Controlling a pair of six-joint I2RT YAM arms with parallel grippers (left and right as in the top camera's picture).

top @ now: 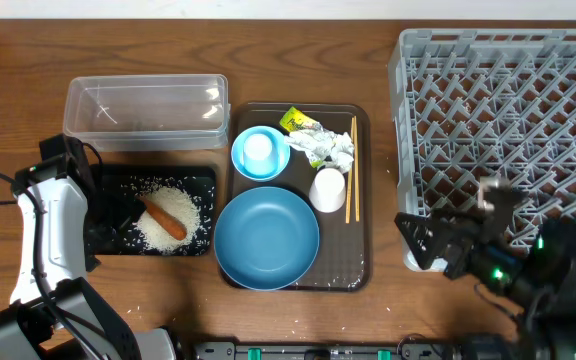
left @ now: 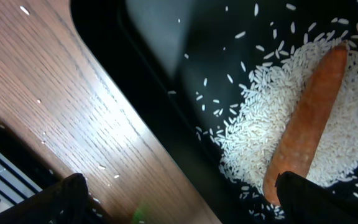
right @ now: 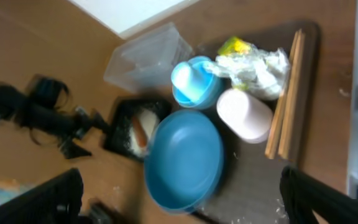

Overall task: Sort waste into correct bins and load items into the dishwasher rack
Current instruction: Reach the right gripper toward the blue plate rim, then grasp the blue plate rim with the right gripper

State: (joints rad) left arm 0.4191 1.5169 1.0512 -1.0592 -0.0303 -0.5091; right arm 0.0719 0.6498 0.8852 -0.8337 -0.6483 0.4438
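Rice (left: pixel 334 118) heap: where does it lie from the left pincer (left: pixel 182 183)?
— Just ahead of its fingers, which are spread wide and hold nothing. It is in the black tray (top: pixel 200 182), with the carrot (left: pixel 306 124) lying on it. Loose grains dot the bench (left: pixel 55 93) beside the tray. The clear tub (top: pixel 146 112) sits beyond.

And further right?
— Between the two pincers lies the brown tray (top: pixel 360 200). It carries a blue plate (top: pixel 266 238), a bowl (top: pixel 240 157) with a cup (top: pixel 258 148) in it, a second cup (top: pixel 327 189), paper (top: pixel 332 148), a wrapper (top: pixel 296 122) and chopsticks (top: pixel 351 170).

And the right pincer (right: pixel 179 186)?
— Open too, and empty. The rack (top: pixel 508 110) stands just beside it, on its right.
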